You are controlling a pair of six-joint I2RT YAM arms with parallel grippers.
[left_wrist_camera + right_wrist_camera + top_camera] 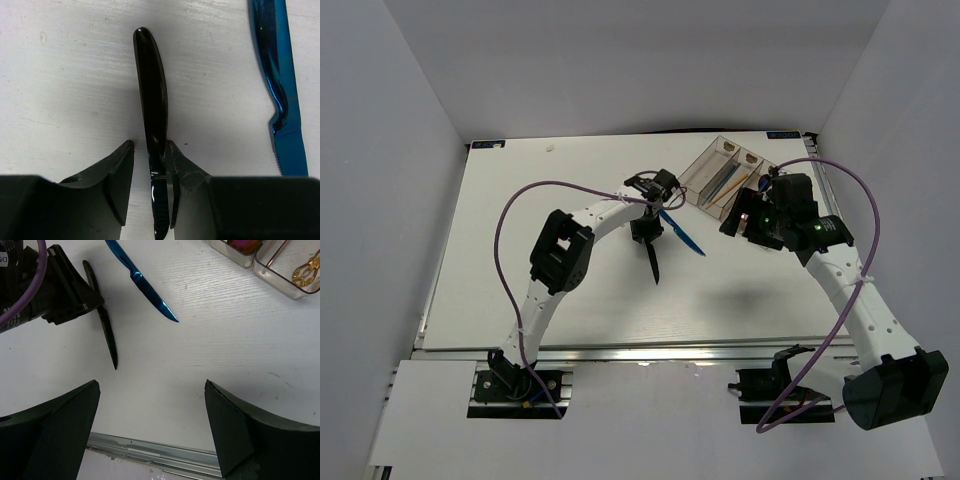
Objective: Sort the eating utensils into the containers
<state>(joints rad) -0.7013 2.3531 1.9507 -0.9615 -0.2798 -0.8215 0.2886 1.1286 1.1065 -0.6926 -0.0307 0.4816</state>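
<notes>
A black knife point(152, 90) lies flat on the white table, also seen in the top view point(653, 262) and the right wrist view point(107, 335). My left gripper point(150, 144) straddles it where handle meets blade. The right finger touches the knife; a gap shows at the left finger. A blue knife point(682, 232) lies just right of it point(280, 100). The clear smoky tray point(692, 170) at the back right holds several utensils, among them a gold fork point(306, 271). My right gripper point(151, 382) is open and empty above bare table, in front of the tray point(740, 222).
The metal rail of the table's near edge point(150, 447) shows below my right gripper. White walls close in the table on three sides. The purple cables point(520, 205) arc over both arms.
</notes>
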